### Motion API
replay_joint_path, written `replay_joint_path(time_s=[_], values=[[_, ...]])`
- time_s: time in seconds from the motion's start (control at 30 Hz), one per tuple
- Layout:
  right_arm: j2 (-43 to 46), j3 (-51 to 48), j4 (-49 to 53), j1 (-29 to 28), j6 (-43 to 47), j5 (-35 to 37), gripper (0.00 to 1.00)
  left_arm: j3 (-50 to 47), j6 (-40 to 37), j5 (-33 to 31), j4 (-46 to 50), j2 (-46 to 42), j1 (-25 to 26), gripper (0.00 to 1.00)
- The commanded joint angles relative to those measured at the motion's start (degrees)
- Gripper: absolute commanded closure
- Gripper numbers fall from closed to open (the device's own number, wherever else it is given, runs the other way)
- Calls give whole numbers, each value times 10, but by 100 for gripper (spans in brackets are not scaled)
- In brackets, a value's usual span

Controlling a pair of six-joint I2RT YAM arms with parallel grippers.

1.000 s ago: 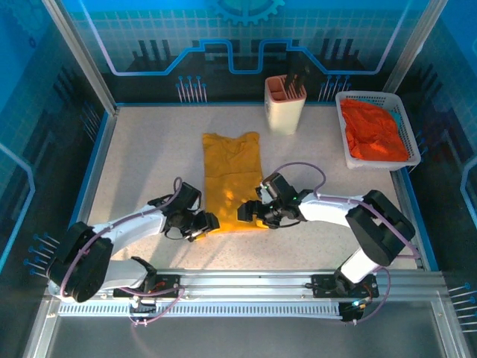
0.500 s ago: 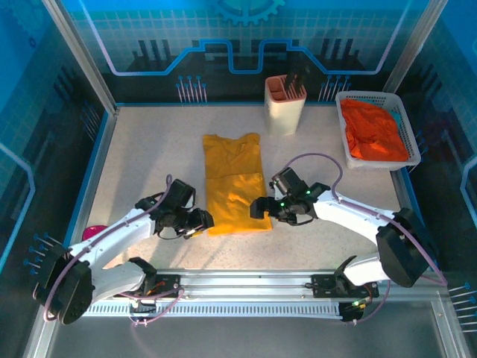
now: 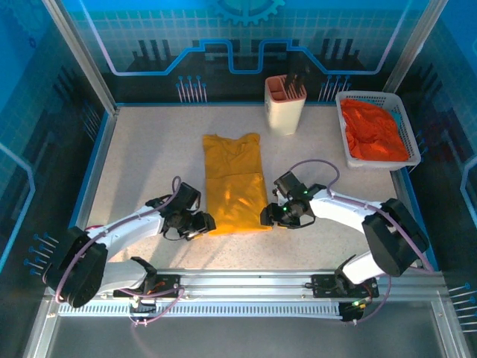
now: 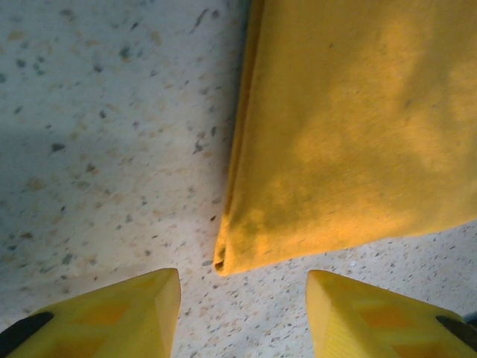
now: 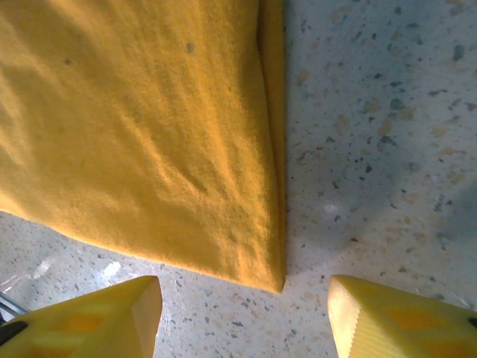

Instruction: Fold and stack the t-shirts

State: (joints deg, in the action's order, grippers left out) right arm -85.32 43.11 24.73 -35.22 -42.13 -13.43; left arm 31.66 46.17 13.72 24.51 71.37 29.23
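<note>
From above, you have the mustard-yellow t-shirt lying flat in the middle of the table. It is folded into a narrow strip whose long axis runs from the arms toward the far wall, collar end away from you. The orange-red t-shirt sits bunched in the white mesh basket at the far right, near the cream holder. The left gripper is just beside the strip's near left corner and the right gripper just beside its near right corner. The hem lies between them, and each arm is about equally close to its own corner.

In the left wrist view, the left gripper is spread apart with nothing between its fingers. The mustard-yellow t-shirt has its near corner just ahead, in line with the gap, and the cloth runs up and to the right.

In the right wrist view, the right gripper also stands released and empty. The mustard-yellow t-shirt ends in a corner just ahead of the gap and spreads up and to the left.

You cannot tell from these views whether the fingertips touch the table. The coming move likely turns on each gripper advancing straight onto its corner, then carrying the hem along the long axis toward the collar.
</note>
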Motion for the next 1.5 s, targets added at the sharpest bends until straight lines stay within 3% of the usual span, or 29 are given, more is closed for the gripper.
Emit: replay_joint_path(time_s=[0.0,0.53,1.13,1.33,1.47], values=[[-20,2,-13,-2,-1,-15,38,4,-4,-8,-18,20,7,53],[-56,16,-54,-34,-22,-27,43,38,14,-9,-31,101,34,63],[-74,42,-21,-54,-21,-8,49,76,28,-16,-39,149,51,74],[-83,57,-16,-63,-22,-1,59,92,26,-19,-37,166,54,77],[-91,67,-10,-68,-18,0,60,101,23,-21,-29,174,54,78]])
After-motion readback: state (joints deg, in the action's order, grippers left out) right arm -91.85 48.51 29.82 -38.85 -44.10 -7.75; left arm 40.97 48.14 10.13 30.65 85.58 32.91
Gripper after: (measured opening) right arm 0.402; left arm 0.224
